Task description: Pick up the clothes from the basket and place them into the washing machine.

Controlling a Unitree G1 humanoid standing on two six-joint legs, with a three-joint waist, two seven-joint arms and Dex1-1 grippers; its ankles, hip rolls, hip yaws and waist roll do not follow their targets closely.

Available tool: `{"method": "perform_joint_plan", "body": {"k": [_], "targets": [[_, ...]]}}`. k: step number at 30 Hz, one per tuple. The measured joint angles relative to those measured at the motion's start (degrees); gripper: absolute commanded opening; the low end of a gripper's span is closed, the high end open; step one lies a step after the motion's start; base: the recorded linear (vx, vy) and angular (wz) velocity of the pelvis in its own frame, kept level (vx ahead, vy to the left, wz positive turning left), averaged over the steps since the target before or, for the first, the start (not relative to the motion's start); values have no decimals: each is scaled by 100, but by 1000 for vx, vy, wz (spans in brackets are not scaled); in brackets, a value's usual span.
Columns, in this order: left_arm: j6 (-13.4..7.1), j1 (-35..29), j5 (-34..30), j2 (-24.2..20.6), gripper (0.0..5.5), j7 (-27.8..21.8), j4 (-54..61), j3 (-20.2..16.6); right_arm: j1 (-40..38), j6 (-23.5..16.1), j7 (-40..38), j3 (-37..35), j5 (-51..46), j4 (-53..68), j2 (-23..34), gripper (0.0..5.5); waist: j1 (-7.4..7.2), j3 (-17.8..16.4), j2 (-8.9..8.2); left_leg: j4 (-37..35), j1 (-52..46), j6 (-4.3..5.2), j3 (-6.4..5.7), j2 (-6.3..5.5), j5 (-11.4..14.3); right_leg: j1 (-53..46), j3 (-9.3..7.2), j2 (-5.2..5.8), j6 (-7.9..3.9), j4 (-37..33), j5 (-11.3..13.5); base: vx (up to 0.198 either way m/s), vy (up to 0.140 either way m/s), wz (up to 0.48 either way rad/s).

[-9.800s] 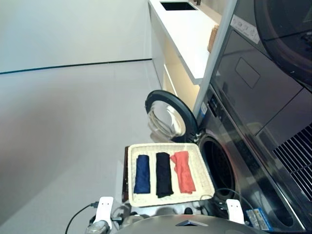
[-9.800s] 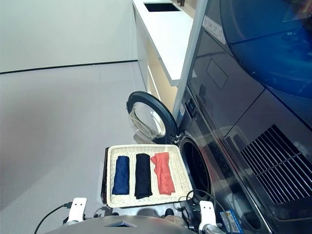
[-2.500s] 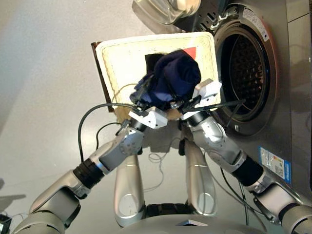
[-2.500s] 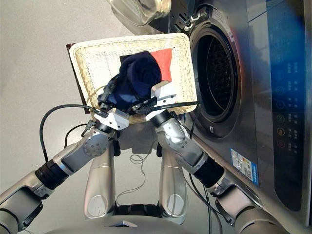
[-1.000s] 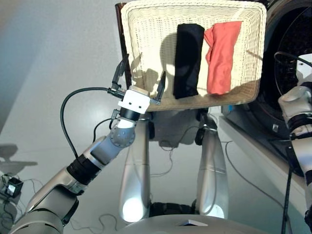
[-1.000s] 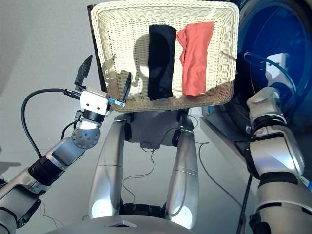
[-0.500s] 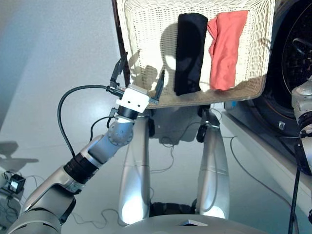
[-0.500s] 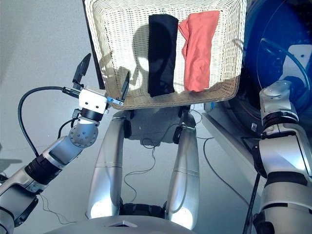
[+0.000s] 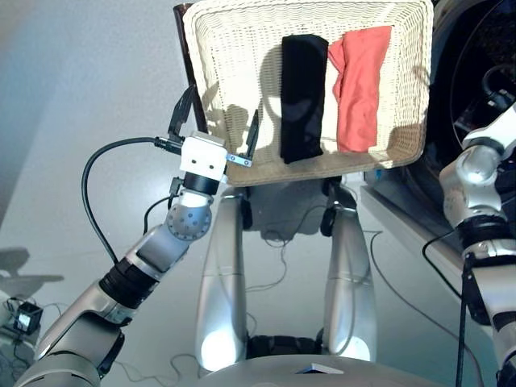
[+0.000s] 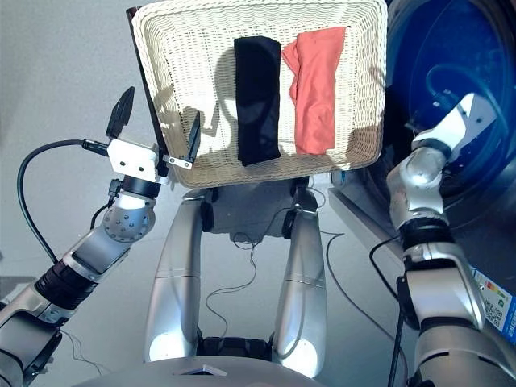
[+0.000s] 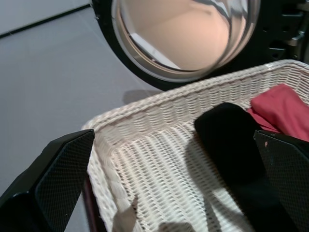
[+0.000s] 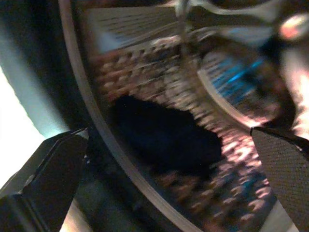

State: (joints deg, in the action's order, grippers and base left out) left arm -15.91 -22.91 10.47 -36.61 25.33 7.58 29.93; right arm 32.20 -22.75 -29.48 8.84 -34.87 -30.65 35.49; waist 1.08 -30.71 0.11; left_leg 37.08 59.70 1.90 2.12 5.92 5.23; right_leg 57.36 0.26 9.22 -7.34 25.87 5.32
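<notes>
Two strips, black [image 9: 303,97] and coral [image 9: 358,87], parallel, lengthwise front-to-back in basket [image 9: 234,72]; both arms' fingers [image 9: 175,117] spread, empty.

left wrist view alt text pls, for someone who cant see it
Open left gripper hovers over the near left corner of a cream wicker basket holding a black cloth and, beside it, a red cloth. Behind stands a round glass door, open.

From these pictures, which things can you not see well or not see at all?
- Right gripper: head views cut it off inside the washer.
- Dark lump in drum: right wrist view, blurred; colour unclear.
- Basket far rim: cut by the top edge of the head views.
</notes>
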Motion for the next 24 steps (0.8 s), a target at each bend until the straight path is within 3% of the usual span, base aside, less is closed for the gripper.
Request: {"method": "perform_joint_plan", "body": {"k": [5, 11, 12, 18, 24], "targets": [[-3, 131, 24, 1, 550, -242, 1, -111, -613, -55, 984, 264, -572, 658, -441, 550, -105, 3, -79, -97, -88, 3, 15, 9, -2, -75, -3, -8, -1, -117, -2, 0, 0, 0], [-4, 345, 9, 52, 550, -363, 0, -211, -1560, -161, 1919, 784, -1171, 1849, -858, 550, -111, 4, -98, -399, -461, -14, 103, 19, -16, -417, -18, -14, 51, -406, 42, 0, 0, 0], [-3, 383, 7, 80, 550, -364, -3, -266, -1636, -164, 2043, 841, -1231, 2016, -900, 550, -112, 3, -100, -405, -499, 17, 104, 29, -18, -457, -23, -20, 42, -417, 35, 0, 0, 0], [-4, 373, -34, 244, 550, -384, -218, -314, -1630, -169, 2424, 999, -1378, 2744, -889, 550, -116, 4, -106, -394, -671, 42, 125, 82, 20, -627, -27, -66, 34, -470, 26, 0, 0, 0], [-24, 306, 27, 638, 550, -507, -941, 43, -1485, -175, 2406, 1184, -1072, 3168, -811, 550, -132, 10, -161, -402, -826, 36, 140, 105, 54, -777, -5, -86, 52, -480, 20, 0, 0, 0]]}}
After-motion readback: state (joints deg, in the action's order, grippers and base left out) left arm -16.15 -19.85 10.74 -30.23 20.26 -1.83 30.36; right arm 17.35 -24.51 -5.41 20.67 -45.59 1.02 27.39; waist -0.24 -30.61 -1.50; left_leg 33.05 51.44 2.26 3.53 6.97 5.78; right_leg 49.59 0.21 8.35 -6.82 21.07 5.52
